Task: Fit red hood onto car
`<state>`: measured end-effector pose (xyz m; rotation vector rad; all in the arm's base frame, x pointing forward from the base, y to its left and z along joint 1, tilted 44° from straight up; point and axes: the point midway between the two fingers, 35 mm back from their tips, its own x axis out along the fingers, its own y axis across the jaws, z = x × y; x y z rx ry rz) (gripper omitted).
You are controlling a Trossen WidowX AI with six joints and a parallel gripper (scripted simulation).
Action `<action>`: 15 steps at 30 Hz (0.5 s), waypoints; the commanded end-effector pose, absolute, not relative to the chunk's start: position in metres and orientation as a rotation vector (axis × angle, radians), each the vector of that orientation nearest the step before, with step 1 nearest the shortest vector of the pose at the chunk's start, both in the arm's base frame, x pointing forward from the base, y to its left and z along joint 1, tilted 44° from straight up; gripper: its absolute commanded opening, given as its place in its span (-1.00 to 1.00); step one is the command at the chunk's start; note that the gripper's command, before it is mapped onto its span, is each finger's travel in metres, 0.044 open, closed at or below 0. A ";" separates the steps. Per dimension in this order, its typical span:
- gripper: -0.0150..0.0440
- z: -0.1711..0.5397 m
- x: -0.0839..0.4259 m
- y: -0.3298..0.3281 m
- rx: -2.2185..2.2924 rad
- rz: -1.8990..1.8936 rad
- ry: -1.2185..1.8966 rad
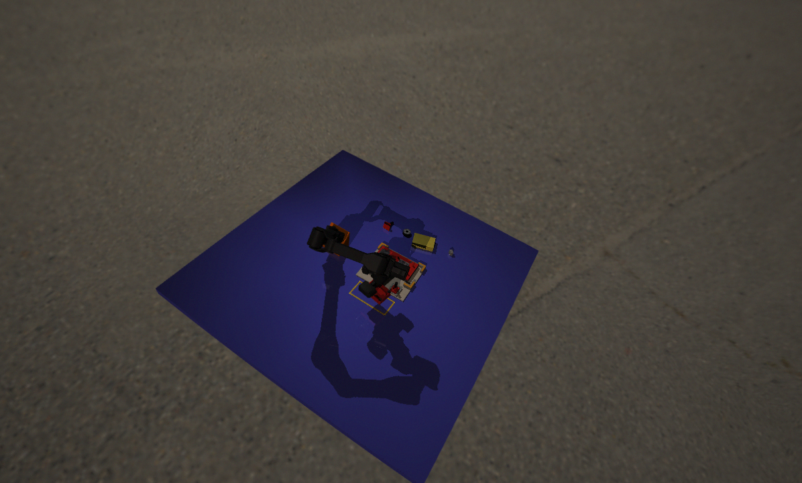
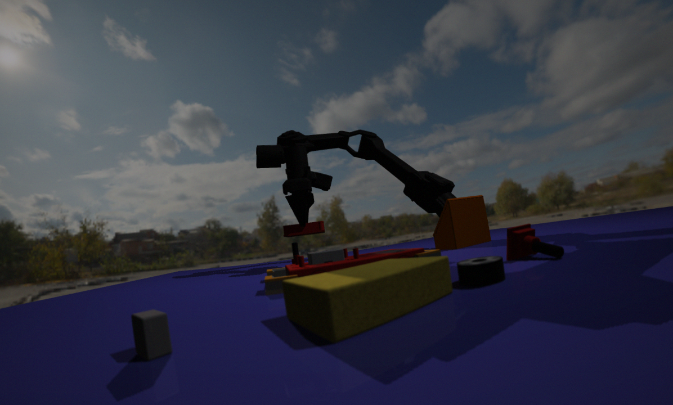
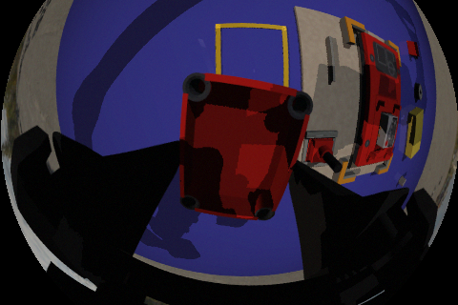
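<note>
Red hood (image 1: pixel 379 294) (image 2: pixel 304 229) (image 3: pixel 234 152), blue table (image 1: pixel 259 270) (image 2: pixel 218 322) (image 3: pixel 143 105)
Yellow block (image 1: pixel 424 241) (image 2: pixel 366 294) (image 3: pixel 415 132), orange base (image 1: pixel 345 231) (image 2: pixel 462 221); the small block (image 1: pixel 450 253) (image 2: pixel 151 334) (image 3: pixel 402 180) looks grey, in dim light.

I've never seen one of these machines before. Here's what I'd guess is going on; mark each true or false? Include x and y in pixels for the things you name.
1. The black tool (image 1: pixel 379 288) (image 2: pixel 303 224) (image 3: pixel 237 158) grips the red hood (image 1: pixel 380 294) (image 2: pixel 304 229) (image 3: pixel 234 152). True.
2. The hood already sits on the car chassis (image 2: pixel 359 260) (image 3: pixel 377 105). False: it hangs in the air.
3. The yellow block (image 1: pixel 424 241) (image 2: pixel 369 297) (image 3: pixel 414 133) rests on the blue surface. True.
4. The robot's base is green. False: orange.
</note>
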<state>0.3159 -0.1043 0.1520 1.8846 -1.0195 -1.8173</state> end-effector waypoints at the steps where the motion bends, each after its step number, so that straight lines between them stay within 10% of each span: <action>1: -0.49 0.149 0.316 -0.107 1.881 -1.822 -1.002; 15: -0.49 0.099 0.311 -0.155 1.879 -1.819 -1.005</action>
